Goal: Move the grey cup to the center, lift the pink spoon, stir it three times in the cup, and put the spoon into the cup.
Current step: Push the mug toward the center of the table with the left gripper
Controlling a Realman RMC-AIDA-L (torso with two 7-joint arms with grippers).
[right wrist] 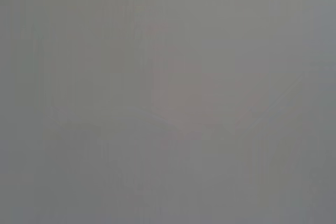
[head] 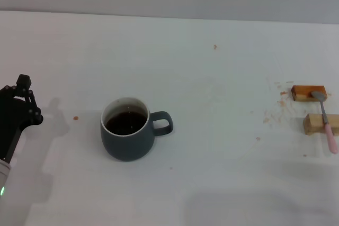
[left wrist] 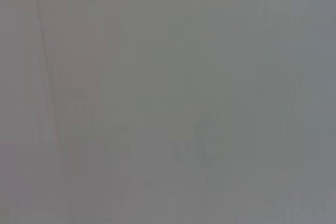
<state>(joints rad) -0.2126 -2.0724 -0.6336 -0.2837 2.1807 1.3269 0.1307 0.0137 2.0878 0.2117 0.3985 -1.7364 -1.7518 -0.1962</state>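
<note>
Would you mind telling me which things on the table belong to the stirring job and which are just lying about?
Part of the job:
- grey cup, holding dark liquid
- pink spoon, resting across the blocks
- left gripper, beside the cup

Just lying about:
- two wooden blocks under the spoon
- white table

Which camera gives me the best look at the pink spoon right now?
The head view. It shows the pink spoon whole, lying across two wooden blocks at the table's right side, far from the grey cup. Both wrist views show nothing of it.
</note>
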